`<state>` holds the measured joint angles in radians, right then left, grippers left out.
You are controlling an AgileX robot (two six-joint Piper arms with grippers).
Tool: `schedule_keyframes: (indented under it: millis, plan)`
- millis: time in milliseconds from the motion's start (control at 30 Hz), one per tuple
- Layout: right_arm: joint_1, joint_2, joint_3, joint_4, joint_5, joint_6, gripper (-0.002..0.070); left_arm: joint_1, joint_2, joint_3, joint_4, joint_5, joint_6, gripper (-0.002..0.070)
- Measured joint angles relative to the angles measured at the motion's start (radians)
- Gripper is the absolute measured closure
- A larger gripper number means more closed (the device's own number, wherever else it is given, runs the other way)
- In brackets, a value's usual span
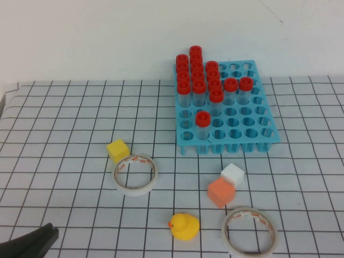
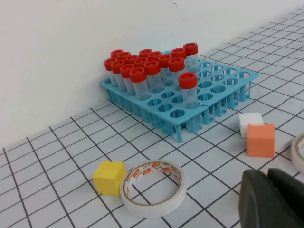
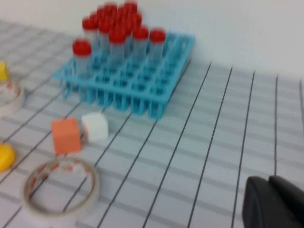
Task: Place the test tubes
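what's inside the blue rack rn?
Red-capped test tubes cluster in the blue rack's back-left holes; one lone tube stands near the front. Other holes look empty. Tube bottoms are hidden by the rack. The left gripper and right gripper sit shut on the near side.

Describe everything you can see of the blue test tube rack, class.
The rack is bright blue plastic, a grid of round holes, standing level on the gridded table by the white wall. Red-capped tubes cluster in its far-left holes upright; one lone tube stands near the front. Other holes are empty. Neither claw touches it: the left claw, shut, lies at the table's near-left corner; the right claw, shut, shows only in its wrist view.
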<state>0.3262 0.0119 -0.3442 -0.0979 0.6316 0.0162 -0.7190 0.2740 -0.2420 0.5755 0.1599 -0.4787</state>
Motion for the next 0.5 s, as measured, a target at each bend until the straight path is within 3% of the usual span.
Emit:
schedule_keyframes:
  millis: [267,500]
  plan:
    - [-0.022,-0.025,0.161,-0.025,-0.300,0.060,0.0678,0.000,0.000,0.000,0.000,0.000,0.000,0.0676]
    - [-0.251,-0.025,0.290,0.005,-0.345,0.071,0.0678,0.000,0.000,0.000,0.000,0.000,0.000,0.0676]
